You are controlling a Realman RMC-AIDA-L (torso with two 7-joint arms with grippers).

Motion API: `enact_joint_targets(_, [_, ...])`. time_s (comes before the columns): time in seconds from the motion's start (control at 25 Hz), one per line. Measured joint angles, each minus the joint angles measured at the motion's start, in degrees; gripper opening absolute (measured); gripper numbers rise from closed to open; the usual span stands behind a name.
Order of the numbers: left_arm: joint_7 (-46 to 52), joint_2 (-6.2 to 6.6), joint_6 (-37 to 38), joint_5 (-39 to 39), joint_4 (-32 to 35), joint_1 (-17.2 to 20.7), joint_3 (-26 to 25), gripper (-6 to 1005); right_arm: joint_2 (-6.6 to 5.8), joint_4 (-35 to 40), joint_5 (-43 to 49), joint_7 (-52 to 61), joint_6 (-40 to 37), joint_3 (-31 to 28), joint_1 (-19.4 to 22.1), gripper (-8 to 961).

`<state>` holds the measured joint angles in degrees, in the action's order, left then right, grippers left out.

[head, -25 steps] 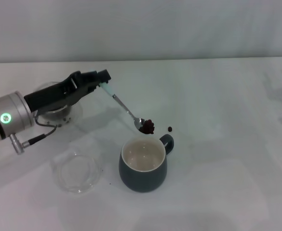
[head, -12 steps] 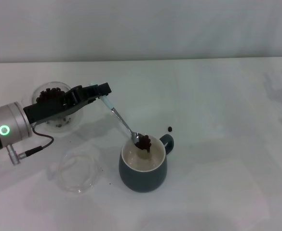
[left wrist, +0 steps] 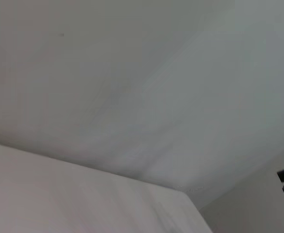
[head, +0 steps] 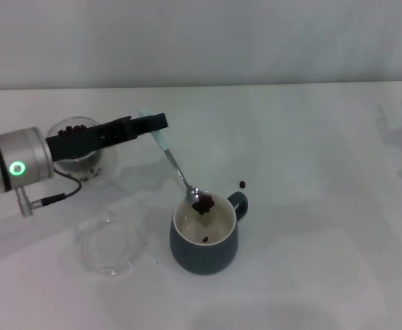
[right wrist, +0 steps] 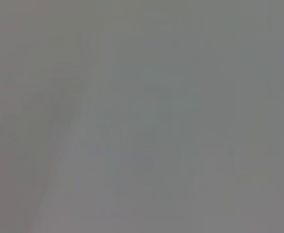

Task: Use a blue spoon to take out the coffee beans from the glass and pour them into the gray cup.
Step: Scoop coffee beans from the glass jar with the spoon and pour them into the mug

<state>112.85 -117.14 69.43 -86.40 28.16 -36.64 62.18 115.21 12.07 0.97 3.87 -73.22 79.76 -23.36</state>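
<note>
In the head view my left gripper (head: 152, 126) is shut on the pale handle of the blue spoon (head: 175, 169). The spoon slants down to the gray cup (head: 204, 238), its silver bowl over the cup's mouth with a clump of coffee beans (head: 203, 203) on it. One bean (head: 205, 240) lies inside the cup on its cream bottom. The glass (head: 77, 148) with dark beans stands at the left, partly behind my left arm. The right gripper is out of view.
A flat clear glass dish (head: 111, 245) lies left of the cup near the front. One stray bean (head: 242, 184) lies on the white table beyond the cup's handle. The wrist views show blank pale surfaces, with a black gripper tip at the right edge of the left one.
The spoon moved from beyond the cup to over its mouth and tilted. One bean now lies inside the cup. My left arm moved and uncovered the glass.
</note>
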Motion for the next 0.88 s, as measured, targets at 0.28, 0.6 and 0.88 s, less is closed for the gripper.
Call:
enact_joint_targets(0.28, [0.01,-0.48,-0.52,-4.69,0.66,-4.27,0.05,133,0.09,-0.41,0.00,0.07,0.00,-0.04,0.08,508])
enact_joint_targets(0.6, [2.03,-1.53,-0.47,-8.94,5.25,-4.85,0.05,132,0.10,-0.99,-0.63,0.09,0.00,-0.06,0.10,508])
enact_joint_targets(0.88, [4.22,-1.30,0.55,-7.73,10.20,-1.50,-0.46,134,0.10,-1.00,-0.71,0.09,0.00,-0.05,-0.08,508])
